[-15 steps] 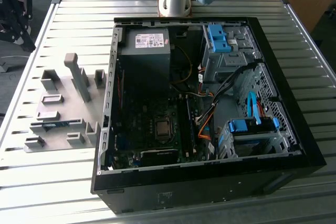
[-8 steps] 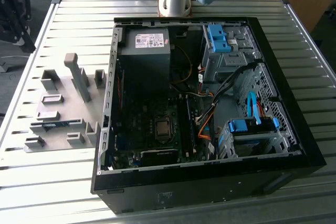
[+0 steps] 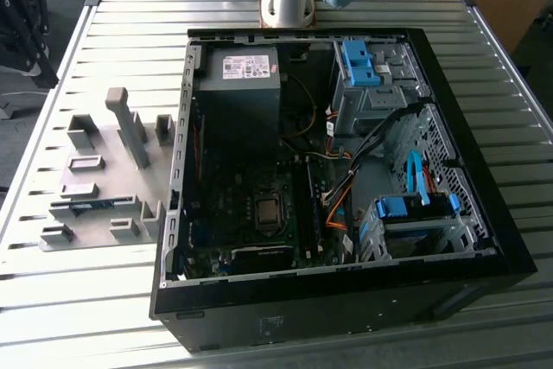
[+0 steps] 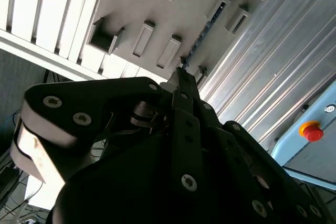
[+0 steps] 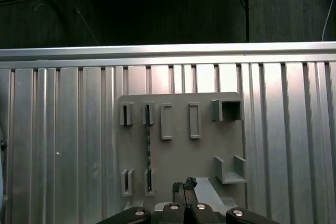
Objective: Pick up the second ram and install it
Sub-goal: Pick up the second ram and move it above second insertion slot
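The second ram (image 3: 93, 206) is a thin blue-green strip lying on edge in the grey holder tray (image 3: 104, 170), at the exterior view's left of the open computer case (image 3: 346, 283). Both wrist views look down on that tray from above. In the first wrist view the ram (image 5: 148, 156) runs between two pairs of small brackets. My gripper (image 5: 185, 186) hovers high over the tray's near edge, beside the strip and clear of it. Its black fingers (image 4: 181, 80) stand together, shut on nothing. The ram (image 4: 203, 34) appears as a thin dark line beyond the fingertips.
Inside the case lie the motherboard with its CPU socket (image 3: 269, 211), long black slot rails (image 3: 308, 205), a power supply (image 3: 242, 84), blue drive cages (image 3: 415, 213) and loose cables. Everything rests on a ribbed metal table (image 3: 484, 92). A red stop button (image 4: 313, 131) stands off the table.
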Robot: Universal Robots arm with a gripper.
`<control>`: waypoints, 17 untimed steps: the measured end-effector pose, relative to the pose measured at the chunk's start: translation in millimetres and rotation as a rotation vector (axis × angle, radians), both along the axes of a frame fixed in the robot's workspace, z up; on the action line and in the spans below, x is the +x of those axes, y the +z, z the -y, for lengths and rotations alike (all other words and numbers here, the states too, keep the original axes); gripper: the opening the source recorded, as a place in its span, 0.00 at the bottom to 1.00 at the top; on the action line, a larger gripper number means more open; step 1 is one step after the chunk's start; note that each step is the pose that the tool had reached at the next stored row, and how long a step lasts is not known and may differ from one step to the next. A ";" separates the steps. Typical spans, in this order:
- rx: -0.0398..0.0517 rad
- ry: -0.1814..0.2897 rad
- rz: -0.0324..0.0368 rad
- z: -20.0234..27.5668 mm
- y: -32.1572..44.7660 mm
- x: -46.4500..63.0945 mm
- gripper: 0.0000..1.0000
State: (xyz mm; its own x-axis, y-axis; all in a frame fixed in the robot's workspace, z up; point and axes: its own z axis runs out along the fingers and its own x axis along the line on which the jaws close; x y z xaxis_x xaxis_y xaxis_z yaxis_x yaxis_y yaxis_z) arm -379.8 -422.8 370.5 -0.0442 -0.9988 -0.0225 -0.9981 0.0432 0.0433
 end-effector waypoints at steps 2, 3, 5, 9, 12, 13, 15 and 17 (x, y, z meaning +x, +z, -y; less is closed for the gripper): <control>0.0000 0.000 0.0000 0.0 0.0 0.0 0.11; 0.0000 0.001 0.0000 0.0 0.0 0.1 0.11; 0.0000 0.008 0.0001 0.2 -0.2 0.0 0.11; 0.0001 0.069 0.0000 0.4 -1.4 0.1 0.11; 0.0000 0.083 -0.0001 2.0 -3.2 -0.9 0.11; 0.0000 0.084 0.0001 2.3 -3.7 -1.3 0.11; 0.0001 0.084 0.0001 2.4 -3.7 -1.4 0.11; 0.0000 0.085 0.0000 2.5 -3.7 -1.4 0.11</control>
